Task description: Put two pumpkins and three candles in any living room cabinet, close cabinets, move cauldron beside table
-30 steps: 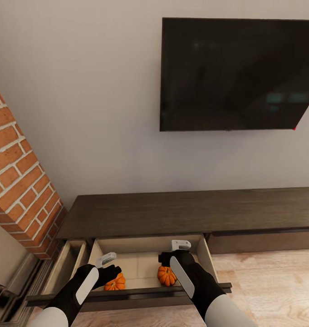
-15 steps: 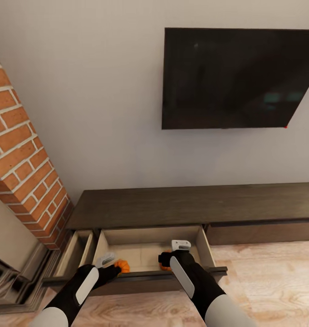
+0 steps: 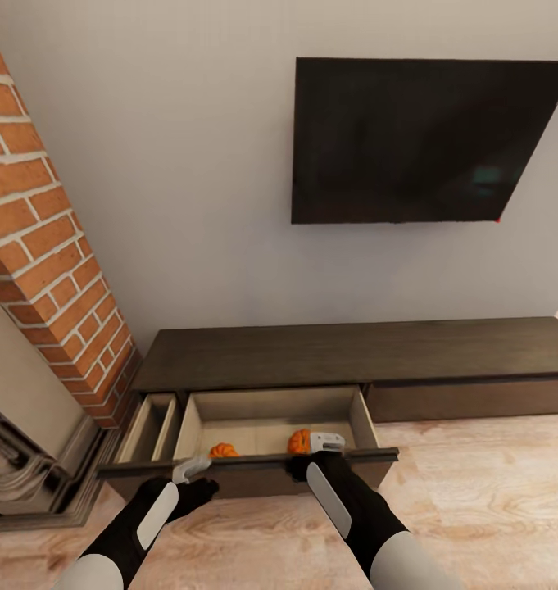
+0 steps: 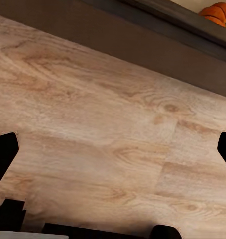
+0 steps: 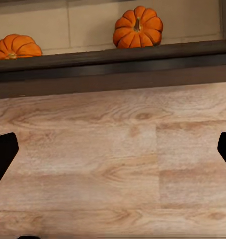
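The long, low dark brown cabinet (image 3: 352, 360) stands against the wall with one wide drawer (image 3: 246, 471) pulled out. Two small orange pumpkins lie on its pale floor: one (image 3: 223, 450) (image 5: 17, 46) toward the left, the other (image 3: 300, 442) (image 5: 138, 26) (image 4: 220, 11) toward the right. Both my grippers hang over the wood floor just in front of the drawer's dark front. The left gripper (image 3: 192, 474) (image 4: 113, 149) is open and holds nothing. The right gripper (image 3: 326, 449) (image 5: 113, 149) is also open and holds nothing. The candles and the cauldron are out of view.
A narrow compartment runs along the left side of the wide drawer. A brick fireplace (image 3: 49, 270) rises at the left, with a dark hearth frame (image 3: 24, 475) below. A black television (image 3: 426, 139) hangs above the cabinet. Pale wood floor (image 3: 475, 508) stretches to the right.
The whole view has pulled back from the cabinet. My grippers, which were over the open drawer beside the pumpkins, now sit in front of its front board. Both pumpkins stay in the drawer.
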`<state>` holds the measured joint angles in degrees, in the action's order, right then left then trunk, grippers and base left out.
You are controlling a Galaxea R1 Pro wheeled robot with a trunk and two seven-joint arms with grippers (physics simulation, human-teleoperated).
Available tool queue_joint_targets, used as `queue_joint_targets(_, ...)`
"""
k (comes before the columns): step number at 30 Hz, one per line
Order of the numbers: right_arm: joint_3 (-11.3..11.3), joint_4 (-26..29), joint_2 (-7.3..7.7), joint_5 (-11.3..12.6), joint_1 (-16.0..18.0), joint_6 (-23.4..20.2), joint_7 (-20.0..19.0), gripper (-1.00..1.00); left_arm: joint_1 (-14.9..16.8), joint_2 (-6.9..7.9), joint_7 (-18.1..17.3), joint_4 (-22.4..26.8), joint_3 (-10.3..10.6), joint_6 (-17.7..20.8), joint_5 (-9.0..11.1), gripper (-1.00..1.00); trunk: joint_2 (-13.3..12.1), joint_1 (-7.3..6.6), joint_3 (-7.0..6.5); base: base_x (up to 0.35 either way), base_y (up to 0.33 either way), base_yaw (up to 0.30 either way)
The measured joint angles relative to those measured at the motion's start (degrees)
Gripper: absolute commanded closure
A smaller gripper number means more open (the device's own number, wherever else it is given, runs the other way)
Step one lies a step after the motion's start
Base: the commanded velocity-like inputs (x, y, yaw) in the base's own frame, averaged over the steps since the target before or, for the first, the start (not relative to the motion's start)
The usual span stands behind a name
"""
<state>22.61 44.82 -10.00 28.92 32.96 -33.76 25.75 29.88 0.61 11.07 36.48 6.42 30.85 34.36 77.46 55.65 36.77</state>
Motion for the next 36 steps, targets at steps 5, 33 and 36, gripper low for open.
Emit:
queue_joint_targets(5,0.0,0.0,0.00,0.0,0.0,0.0,0.0,-1.00,0.0,-0.01,0.0,0.0,0.0,0.0,0.0,-1.00,2.0,1.09,0.89,-0.219,0.000,0.000)
queue_joint_targets(33,-0.1,-3.6,0.00,-0.9,0.0,3.5,-0.1,-1.00,0.0,-0.08,0.2,0.0,0.0,-0.7,-0.1,-1.00,13.2,7.24,5.92,-0.032,0.000,0.000)
queue_joint_targets(36,0.0,-4.4,0.00,-1.0,0.0,3.8,-0.1,-1.00,0.0,-0.08,0.1,0.0,0.1,-0.7,-0.1,-1.00,14.4,7.90,6.46,0.000,0.000,0.000)
